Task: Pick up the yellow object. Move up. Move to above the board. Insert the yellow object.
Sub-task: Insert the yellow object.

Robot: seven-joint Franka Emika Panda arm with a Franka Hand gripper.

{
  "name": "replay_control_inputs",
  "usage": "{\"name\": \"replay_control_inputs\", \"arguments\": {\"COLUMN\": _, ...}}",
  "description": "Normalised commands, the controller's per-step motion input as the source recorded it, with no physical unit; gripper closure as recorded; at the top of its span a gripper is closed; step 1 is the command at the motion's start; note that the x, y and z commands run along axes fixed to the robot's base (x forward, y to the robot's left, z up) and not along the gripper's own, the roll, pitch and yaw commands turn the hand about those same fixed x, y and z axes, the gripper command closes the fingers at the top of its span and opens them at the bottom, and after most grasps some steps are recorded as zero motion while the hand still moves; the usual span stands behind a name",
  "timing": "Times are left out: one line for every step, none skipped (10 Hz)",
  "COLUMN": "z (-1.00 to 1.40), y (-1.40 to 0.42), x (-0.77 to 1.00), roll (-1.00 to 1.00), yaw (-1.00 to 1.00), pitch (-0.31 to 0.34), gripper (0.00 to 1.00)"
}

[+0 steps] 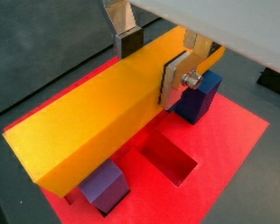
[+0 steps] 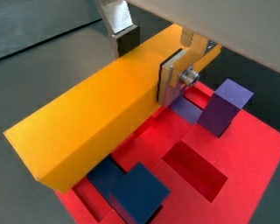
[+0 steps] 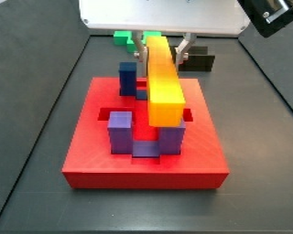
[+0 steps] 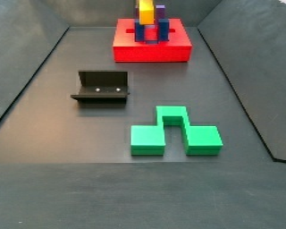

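Grey tabletop (image 4: 62, 116) carries the red board (image 3: 146, 155) with its blue and purple posts, and above the board hangs the yellow bar (image 3: 165, 88), lengthwise over the cut-outs, clamped around its middle by the claw (image 1: 154, 58).

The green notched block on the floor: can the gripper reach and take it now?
Probably not yet: the gripper is shut on the yellow bar above the red board. Otherwise the green notched block lies unobstructed on the floor.
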Motion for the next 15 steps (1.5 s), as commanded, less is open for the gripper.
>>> {"name": "replay_control_inputs", "arguments": {"z": -0.15, "y": -0.07, "x": 0.00, "roll": 0.03, "yaw": 0.00, "pitch": 0.014, "gripper": 1.00}}
{"name": "replay_control_inputs", "arguments": {"z": -0.18, "y": -0.08, "x": -0.06, "roll": 0.01, "yaw": 0.00, "pitch": 0.000, "gripper": 1.00}}
{"name": "replay_control_inputs", "arguments": {"z": -0.14, "y": -0.08, "x": -0.11, "roll": 0.00, "yaw": 0.00, "pitch": 0.000, "gripper": 1.00}}
{"name": "replay_control_inputs", "arguments": {"z": -0.07, "y": -0.09, "x": -0.13, "roll": 0.00, "yaw": 0.00, "pitch": 0.000, "gripper": 1.00}}
{"name": "replay_control_inputs", "arguments": {"z": -0.05, "y": -0.08, "x": -0.05, "roll": 0.00, "yaw": 0.00, "pitch": 0.000, "gripper": 1.00}}
{"name": "replay_control_inputs", "arguments": {"z": 0.00, "y": -0.01, "x": -0.13, "roll": -0.04, "yaw": 0.00, "pitch": -0.026, "gripper": 1.00}}
{"name": "replay_control_inputs", "arguments": {"z": 0.00, "y": 0.00, "x": -0.13, "roll": -0.09, "yaw": 0.00, "pitch": -0.044, "gripper": 1.00}}
{"name": "replay_control_inputs", "arguments": {"z": 0.00, "y": 0.00, "x": -0.22, "roll": -0.12, "yaw": 0.00, "pitch": -0.064, "gripper": 1.00}}
{"name": "replay_control_inputs", "arguments": {"z": 0.00, "y": 0.00, "x": -0.27, "roll": -0.14, "yaw": -0.11, "pitch": -0.089, "gripper": 1.00}}
{"name": "replay_control_inputs", "arguments": {"z": 0.00, "y": 0.00, "x": -0.16, "roll": -0.08, "yaw": -0.09, "pitch": -0.067, "gripper": 1.00}}
{"name": "replay_control_inputs", "arguments": {"z": -0.02, "y": 0.00, "x": 0.00, "roll": 0.00, "yaw": 0.00, "pitch": 0.000, "gripper": 1.00}}
{"name": "replay_control_inputs", "arguments": {"z": -0.06, "y": 0.00, "x": 0.01, "roll": 0.00, "yaw": 0.00, "pitch": 0.000, "gripper": 1.00}}
{"name": "replay_control_inputs", "arguments": {"z": -0.15, "y": 0.00, "x": 0.03, "roll": 0.03, "yaw": 0.00, "pitch": 0.000, "gripper": 1.00}}
{"name": "replay_control_inputs", "arguments": {"z": -0.21, "y": 0.00, "x": 0.04, "roll": 0.04, "yaw": 0.01, "pitch": 0.000, "gripper": 1.00}}
{"name": "replay_control_inputs", "arguments": {"z": -0.23, "y": 0.00, "x": 0.08, "roll": 0.03, "yaw": 0.02, "pitch": 0.000, "gripper": 1.00}}
